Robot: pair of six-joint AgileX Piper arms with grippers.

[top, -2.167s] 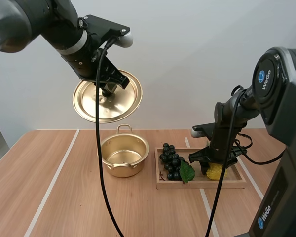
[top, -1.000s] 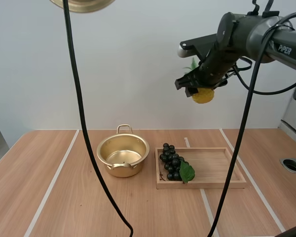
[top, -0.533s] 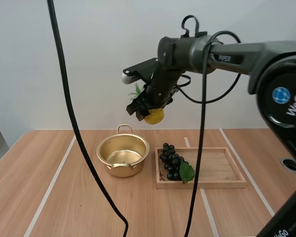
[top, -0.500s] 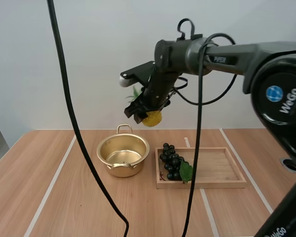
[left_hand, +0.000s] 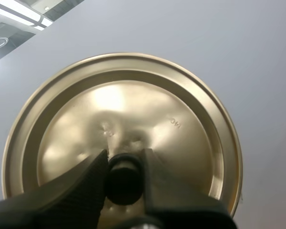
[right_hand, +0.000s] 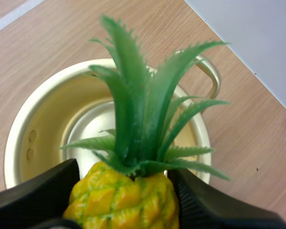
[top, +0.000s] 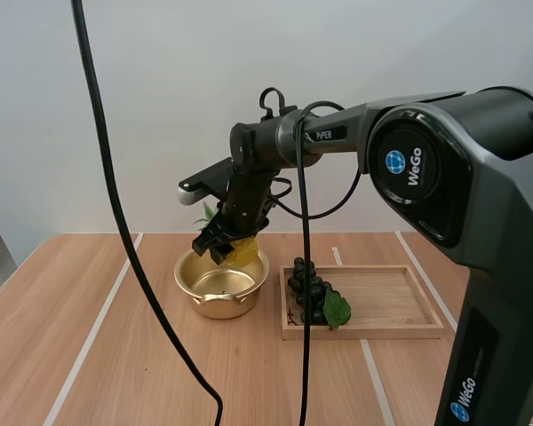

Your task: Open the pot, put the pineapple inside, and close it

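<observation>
Right gripper (top: 218,248) clamped on pineapple (right_hand: 127,198) body, leafy crown free. Fruit hangs just above open pot (top: 215,303), likely lined up for drop inside. Left gripper (left_hand: 124,165) pinches knob of lid (left_hand: 182,142), held away, leaving pot mouth free. Grapes (top: 307,291) in wooden tray (top: 400,330), right of pot.
</observation>
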